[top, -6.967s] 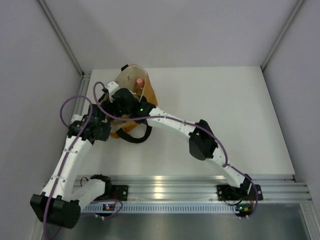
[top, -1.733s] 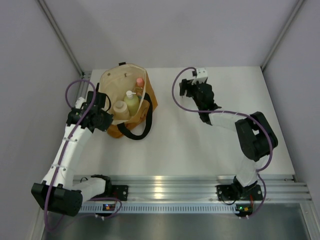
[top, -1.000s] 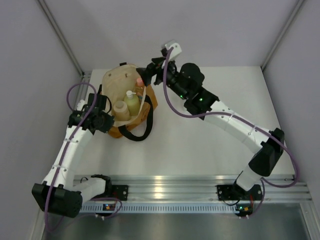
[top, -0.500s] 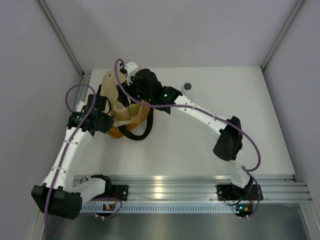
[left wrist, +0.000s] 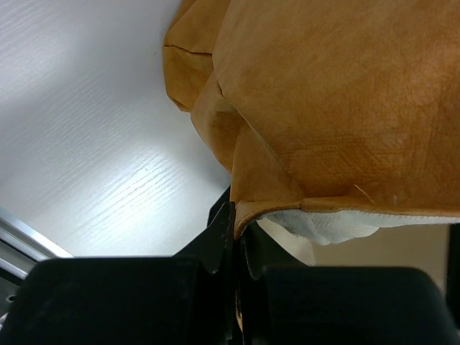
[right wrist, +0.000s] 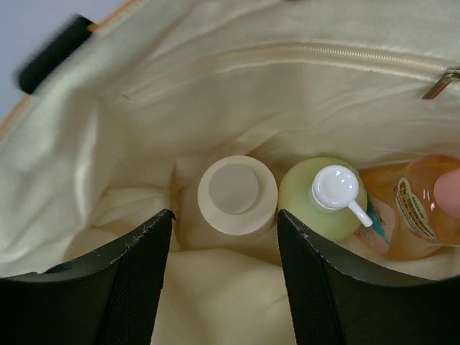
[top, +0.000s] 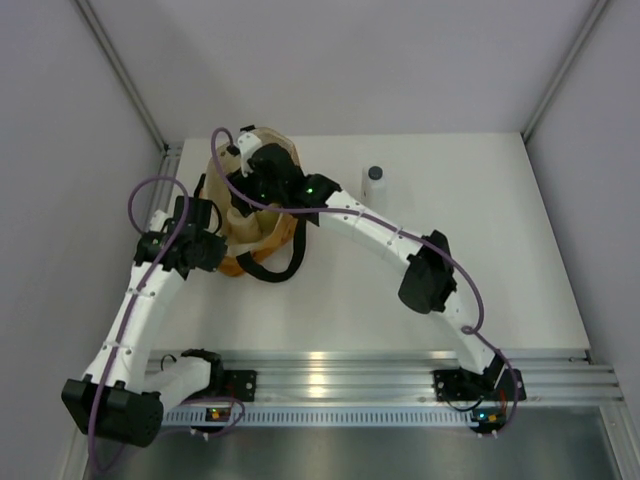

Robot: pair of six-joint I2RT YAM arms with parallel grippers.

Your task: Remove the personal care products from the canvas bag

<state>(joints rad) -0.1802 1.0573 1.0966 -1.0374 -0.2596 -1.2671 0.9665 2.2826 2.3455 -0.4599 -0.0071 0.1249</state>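
Observation:
The canvas bag (top: 230, 264) stands at the table's back left, and my left gripper (top: 210, 243) is shut on its near-left rim. The left wrist view shows that gripper (left wrist: 237, 228) pinching the tan edge (left wrist: 345, 108). My right gripper (top: 258, 185) reaches down into the bag's mouth. It is open (right wrist: 224, 213), with its fingers either side of and just above the beige bottle (right wrist: 237, 190). Beside that bottle stand the yellow-green pump bottle (right wrist: 323, 198) and the orange-pink bottle (right wrist: 424, 205). The white bottle with dark cap (top: 373, 184) stands on the table right of the bag.
The bag's black strap (top: 268, 272) loops onto the table in front of it. The cream lining (right wrist: 215, 79) surrounds the right gripper closely. Grey walls close the table's left, back and right sides, and a metal rail (top: 350, 385) runs along the near edge.
The right arm swung from the table's back right, where the white bottle now stands, over to the bag and lowered into its mouth. The left gripper kept hold of the rim.

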